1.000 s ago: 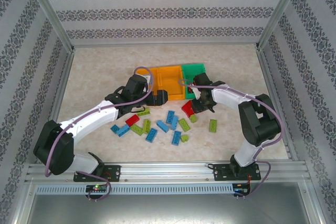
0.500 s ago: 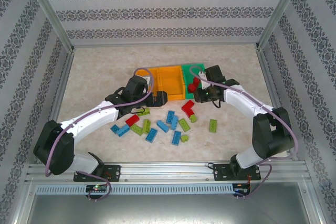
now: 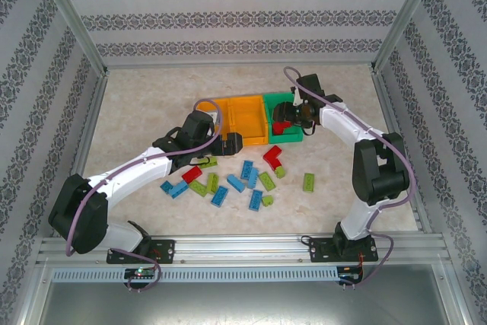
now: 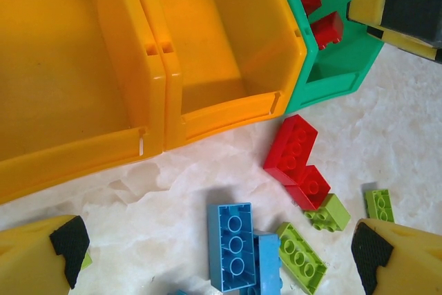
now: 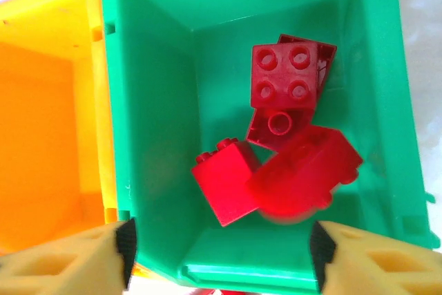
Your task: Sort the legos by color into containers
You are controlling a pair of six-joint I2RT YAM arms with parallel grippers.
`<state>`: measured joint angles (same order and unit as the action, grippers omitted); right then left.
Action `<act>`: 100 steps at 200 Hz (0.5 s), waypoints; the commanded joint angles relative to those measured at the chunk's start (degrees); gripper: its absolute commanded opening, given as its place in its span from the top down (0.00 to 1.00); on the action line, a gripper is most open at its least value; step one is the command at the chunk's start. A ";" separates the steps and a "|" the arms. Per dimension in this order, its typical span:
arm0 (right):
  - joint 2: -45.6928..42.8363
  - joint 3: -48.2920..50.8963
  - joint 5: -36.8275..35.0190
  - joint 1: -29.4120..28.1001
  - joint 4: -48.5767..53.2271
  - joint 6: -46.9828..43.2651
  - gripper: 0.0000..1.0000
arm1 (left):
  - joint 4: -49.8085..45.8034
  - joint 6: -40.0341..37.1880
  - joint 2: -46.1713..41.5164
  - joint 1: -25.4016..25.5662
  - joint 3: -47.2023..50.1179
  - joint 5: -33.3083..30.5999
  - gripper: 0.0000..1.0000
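Note:
Two orange containers and a green one stand joined in a row. My right gripper hangs open over the green bin. Below it lie several red legos, and one blurred red brick is loose between the spread fingers. My left gripper is open just in front of the orange bins, above a blue brick. Red, blue and lime legos lie scattered on the table.
Next to the blue brick in the left wrist view are a red pair and lime bricks. Metal frame posts and patterned walls close in the marble tabletop. Both orange bins look bare inside.
My right gripper carried a red brick from the table to above the green bin and opened; the brick has dropped free into the bin. The left arm stayed put.

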<state>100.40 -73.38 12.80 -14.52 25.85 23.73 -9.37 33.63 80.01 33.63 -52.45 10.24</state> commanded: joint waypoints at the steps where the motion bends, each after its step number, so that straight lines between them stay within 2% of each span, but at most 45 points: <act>1: -3.90 1.47 -0.63 -1.64 -1.02 -0.74 0.21 | 0.40 -0.05 -0.11 -0.49 0.06 -0.37 0.01; 25: -8.48 6.48 -3.75 -4.16 0.88 -2.36 0.19 | 0.36 0.04 -0.72 -0.49 0.63 -0.79 0.01; 63: -13.40 17.87 -4.60 -7.12 -0.62 6.11 0.20 | 1.16 0.36 -0.52 -0.45 1.28 -0.47 0.01; 100: -12.70 19.04 -6.45 -11.14 -0.65 9.31 0.21 | 2.01 0.34 -0.32 -0.45 1.58 0.23 0.01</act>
<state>87.33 -54.08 8.78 -23.64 25.41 29.08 -9.30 33.65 80.01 33.63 -51.51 10.24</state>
